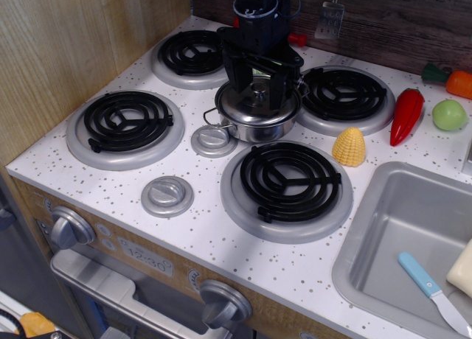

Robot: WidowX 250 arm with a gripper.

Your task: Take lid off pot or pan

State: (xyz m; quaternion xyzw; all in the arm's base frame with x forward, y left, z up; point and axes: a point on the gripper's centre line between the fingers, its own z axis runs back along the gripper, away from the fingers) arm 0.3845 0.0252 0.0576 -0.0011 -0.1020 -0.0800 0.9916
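The small shiny steel pot [253, 130] stands in the middle of the stovetop between the burners, a wire loop handle showing on its left. The domed steel lid [249, 109] sits on it. My black gripper [258, 94] hangs slightly tilted over the lid. Its two fingers stand wide open on either side of the centre knob. The lid is still seated on the pot.
Black coil burners ring the pot, the nearest in front [289, 178] and at the right [344, 94]. Two flat grey discs [214, 140] [167, 195] lie to the left. Corn [349, 146], a red pepper [406, 114] and a green fruit [449, 114] lie to the right. The sink [366, 228] holds a blue knife [431, 284].
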